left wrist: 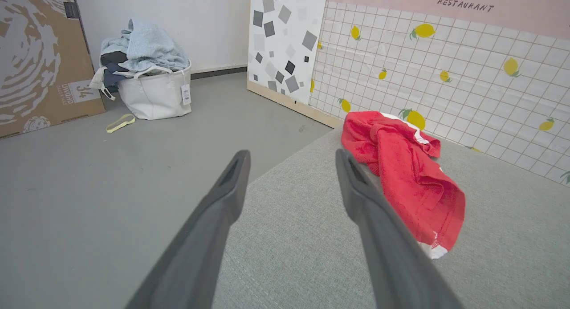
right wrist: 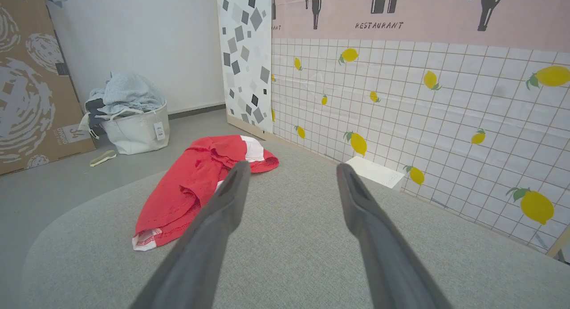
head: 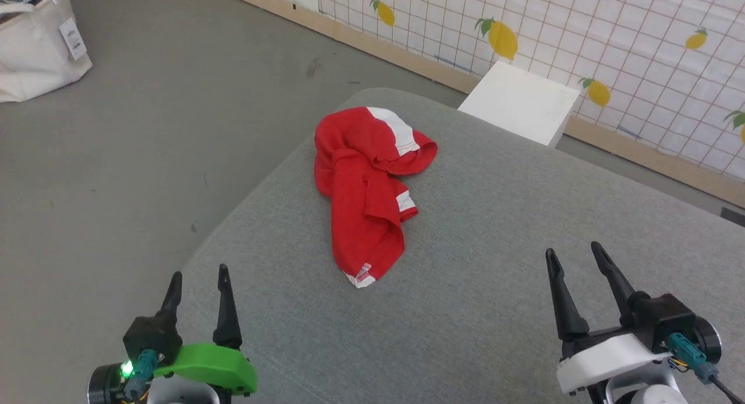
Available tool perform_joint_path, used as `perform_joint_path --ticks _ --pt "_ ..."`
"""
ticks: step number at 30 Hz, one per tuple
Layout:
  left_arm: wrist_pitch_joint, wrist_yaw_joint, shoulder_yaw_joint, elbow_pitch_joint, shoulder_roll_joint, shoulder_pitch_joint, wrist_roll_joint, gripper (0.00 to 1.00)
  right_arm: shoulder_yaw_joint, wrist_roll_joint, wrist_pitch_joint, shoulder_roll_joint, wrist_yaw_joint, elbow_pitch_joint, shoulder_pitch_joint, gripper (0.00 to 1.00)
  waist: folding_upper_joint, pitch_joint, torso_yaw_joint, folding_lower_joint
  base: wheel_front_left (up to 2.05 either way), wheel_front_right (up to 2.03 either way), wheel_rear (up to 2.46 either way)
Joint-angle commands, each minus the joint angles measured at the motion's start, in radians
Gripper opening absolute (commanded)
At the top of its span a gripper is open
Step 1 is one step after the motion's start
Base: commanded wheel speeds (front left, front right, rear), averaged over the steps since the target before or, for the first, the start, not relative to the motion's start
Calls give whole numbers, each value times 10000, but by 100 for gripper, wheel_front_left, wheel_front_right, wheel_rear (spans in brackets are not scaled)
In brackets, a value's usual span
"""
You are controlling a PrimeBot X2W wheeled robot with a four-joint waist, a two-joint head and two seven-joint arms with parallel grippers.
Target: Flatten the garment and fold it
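Nearest, low at either side of the head view, sit the two grippers, long dark fingers pointing away over the work. On its green-shelled wrist, the left gripper (head: pixel 198 271) has its jaws parted to a moderate gap with nothing between them. The right gripper (head: pixel 573 250), on a white-shelled wrist, is spread about as wide and is likewise empty. Both are held at the near end of the grey woven-fabric padded surface (head: pixel 495 264), well apart from each other and well short of the cloth. This reads as a ready stance, spaced so that each arm can take one side of the piece.

Further out, toward the far left corner of that surface, lies the garment (head: pixel 358 194), bright red thin-fabric sports shorts with white trim. It is crumpled and twisted on itself rather than spread. One white band shows at its far end, a small white patch sits at mid-length, and a white-edged hem points back toward the robot. It lies nearer the left arm's line than the right's. Flattening looks not yet begun, so the bunched folds probably need pulling open first.

Beyond the far edge stands a plain white block (head: pixel 518 101) before a lemon-printed tiled wall panel (head: pixel 640 55). Far left on the grey floor (head: pixel 145 130) sits a white canvas bag (head: pixel 35 55).
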Motion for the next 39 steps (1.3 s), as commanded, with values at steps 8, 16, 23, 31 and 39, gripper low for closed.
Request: perform_joint_path --ticks 8,16,23,31,39 --pt "-267 117 -97 209 61 -183 -397 100 -132 105 -285 11 -17 85 -109 100 -1 253 272 -1 0 0 0" --pt "657 -38 338 275 166 -1574 -1324 100 27 -194 -306 11 -17 -109 -918 100 -1 1510 -914 -1 0 0 0" --pt "2677 -291 1062 405 1228 -4130 -2227 100 39 -450 -191 11 -17 -508 -1686 100 -1 3288 -2747 -1 0 0 0" --pt "6093 -150 1879 502 2763 -5793 -3370 100 -296 -418 -214 11 -17 -934 -2298 100 -1 5280 -4550 -1 0 0 0" --pt "9190 1006 2532 926 3512 -5739 -4219 100 -166 -59 -297 11 -17 -839 -2643 100 -1 6048 -5563 -1 0 0 0"
